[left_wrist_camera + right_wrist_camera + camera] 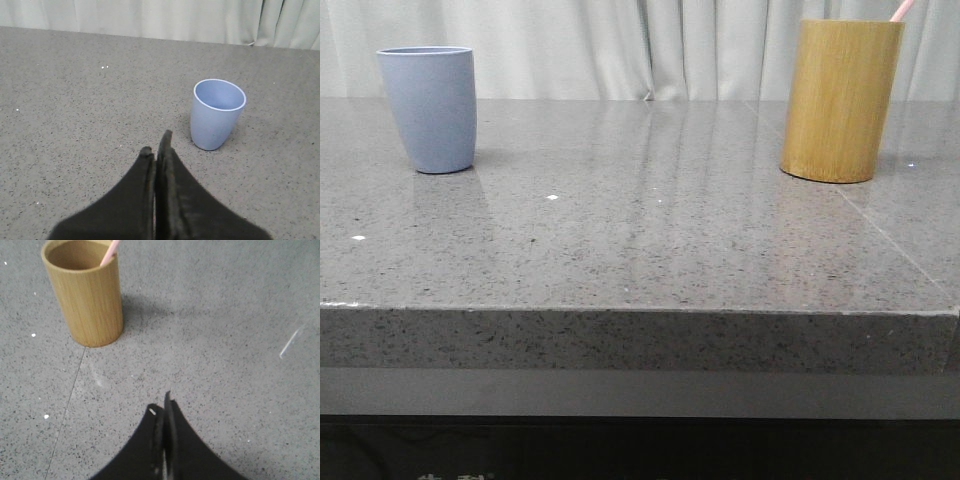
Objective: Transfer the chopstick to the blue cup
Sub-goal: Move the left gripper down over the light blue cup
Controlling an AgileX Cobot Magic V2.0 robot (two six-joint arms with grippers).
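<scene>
On a grey speckled stone table [640, 250], polished enough to carry soft reflections, two vessels stand well apart. Front view: the blue cup [428, 108] sits upright at upper left of the frame, the bamboo holder [841, 98] upright at upper right. A thin seam line in the slab runs diagonally from near the holder toward the right edge. Small white specks dot the surface. The near edge of the slab shows a thick speckled face, with a plain grey band and a dark strip below it. Behind the table hangs a pale curtain [650, 45] in vertical folds, across the whole top of the frame.

The chopstick [901, 9], pale pink, stands inside the bamboo holder; its tip pokes above the rim at the top right of the front view and leans against the rim.

Left wrist view: left gripper [157, 150], black, lower centre of frame, fingers pressed together with nothing between them. The blue cup stands right of centre, mouth open and interior bare, apart from the fingertips.

Right wrist view: right gripper [162, 407], black, lower centre, fingers likewise pressed together on nothing. The bamboo holder is at upper left of this frame with the chopstick resting on its rim. It casts a soft shadow to the right.
</scene>
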